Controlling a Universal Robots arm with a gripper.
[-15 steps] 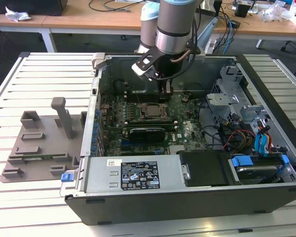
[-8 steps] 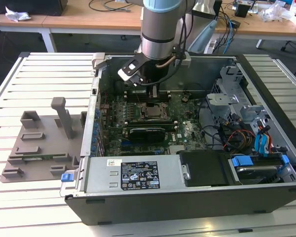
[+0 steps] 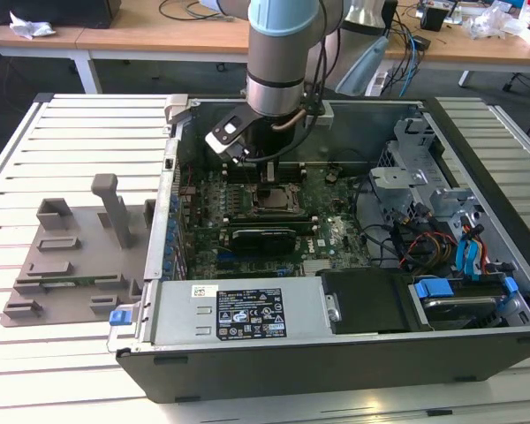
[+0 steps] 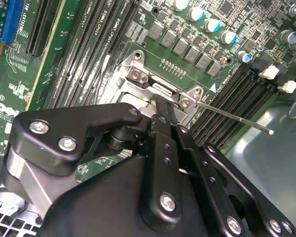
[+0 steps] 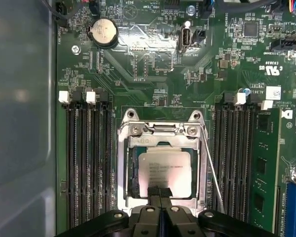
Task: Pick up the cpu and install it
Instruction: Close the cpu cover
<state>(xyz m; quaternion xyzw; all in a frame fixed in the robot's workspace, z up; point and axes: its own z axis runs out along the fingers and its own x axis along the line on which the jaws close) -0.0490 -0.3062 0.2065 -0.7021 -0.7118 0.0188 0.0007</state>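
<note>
The cpu [image 5: 165,168], a flat square chip with a silvery-white top, lies flat inside the metal-framed socket [image 5: 126,163] on the green motherboard. In the first wrist view my gripper [image 5: 159,191] has its two black fingers pressed together, tips at the chip's edge; I cannot tell whether they touch it. The second wrist view shows the gripper [image 4: 157,106] reaching down to the socket's metal frame [image 4: 138,76]. In the exterior view the gripper [image 3: 267,177] hangs just over the socket [image 3: 274,199] inside the open computer case.
A thin wire lever [image 4: 237,118] sticks out from the socket's side. Memory slots [image 5: 86,163] flank the socket on both sides. Case walls [image 3: 336,353], a drive cage [image 3: 415,168] and cables surround the board. A grey plastic tray [image 3: 71,256] with upright posts lies at the exterior view's left.
</note>
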